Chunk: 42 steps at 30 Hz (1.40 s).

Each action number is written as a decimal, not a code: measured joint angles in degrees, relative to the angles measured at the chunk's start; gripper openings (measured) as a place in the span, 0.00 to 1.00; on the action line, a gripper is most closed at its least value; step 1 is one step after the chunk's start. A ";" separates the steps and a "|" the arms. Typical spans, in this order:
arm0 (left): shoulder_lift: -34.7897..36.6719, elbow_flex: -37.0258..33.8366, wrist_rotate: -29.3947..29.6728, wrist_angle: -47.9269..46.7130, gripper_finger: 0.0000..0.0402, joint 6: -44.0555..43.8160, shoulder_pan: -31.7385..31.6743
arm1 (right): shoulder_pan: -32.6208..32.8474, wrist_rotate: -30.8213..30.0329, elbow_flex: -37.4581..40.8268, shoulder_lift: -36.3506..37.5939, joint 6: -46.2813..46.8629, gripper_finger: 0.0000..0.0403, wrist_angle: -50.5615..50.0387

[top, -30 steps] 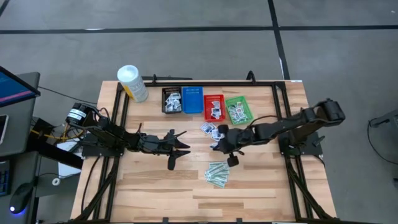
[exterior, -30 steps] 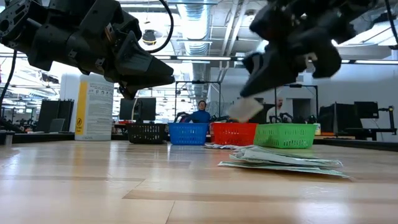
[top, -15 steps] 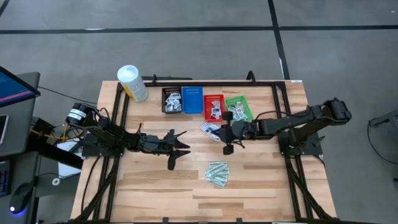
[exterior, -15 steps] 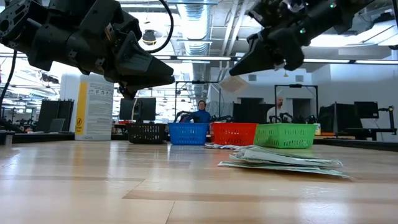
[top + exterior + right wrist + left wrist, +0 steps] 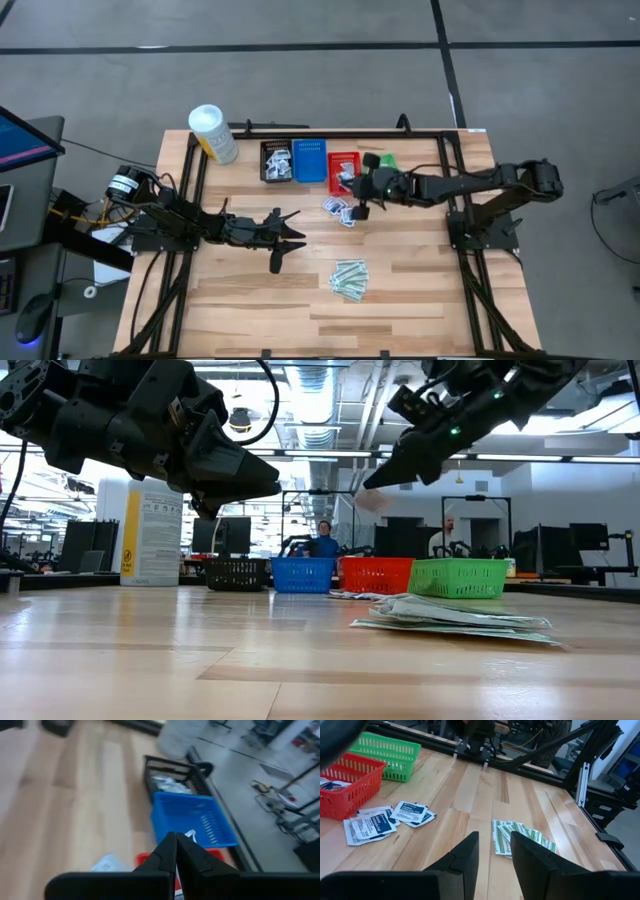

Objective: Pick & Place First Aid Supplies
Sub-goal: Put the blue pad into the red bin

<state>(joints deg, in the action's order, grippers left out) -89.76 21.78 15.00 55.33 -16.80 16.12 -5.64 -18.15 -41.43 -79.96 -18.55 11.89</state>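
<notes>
While hanging above the basket row, pinches one small white packet point(image 5: 190, 836) in the right gripper point(image 5: 175, 840), fingers pressed together on its edge, well clear of the counter point(image 5: 420, 300). Dangles the packet just below the fingertips, flat face hanging free; cannot tell its print.

Sits over the near rim of the red basket point(image 5: 343, 170), with the blue basket point(image 5: 309, 160) just beyond toward the left arm's side and the green basket point(image 5: 385, 163) on the other side, partly under the arm. Looks past the fingertips straight at the blue basket, long axis of the gripper pointing along the row. Cannot tell yet which compartment is meant; probably a short carry either way, then a release from above.

In the way: only the basket walls, set side by side and touching, so easy to drop across a rim. Beyond the blue one, a black basket point(image 5: 276, 161) already holding packets, and a white tub point(image 5: 213, 133) at the corner.

Left on the counter: loose packets point(image 5: 340, 208) just in front of the red basket, and pale-green strips point(image 5: 350, 278) farther out. Nearer to the right arm, both.

Left gripper point(image 5: 285, 238) low over the counter's middle-left, fingers partly spread, holding nothing, well apart from the baskets.
</notes>
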 joint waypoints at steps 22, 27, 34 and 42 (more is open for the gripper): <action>0.01 0.00 -0.01 0.00 0.28 0.00 0.00 | -12.03 10.19 -0.22 -5.16 4.99 0.00 5.22; 0.00 0.00 0.01 0.02 0.28 -0.24 0.09 | -11.99 7.56 -0.06 -9.75 4.90 0.00 8.70; 0.02 0.00 0.01 0.02 0.28 -0.18 0.13 | -11.84 4.58 -0.09 -10.77 7.09 0.01 9.58; 0.01 0.00 -0.01 0.02 0.28 -0.14 0.13 | -10.39 3.51 -0.07 -10.75 8.28 0.17 7.67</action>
<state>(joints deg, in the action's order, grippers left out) -89.75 21.78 14.99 55.35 -16.94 16.25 -16.03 -14.65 -41.50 -90.72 -10.26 19.56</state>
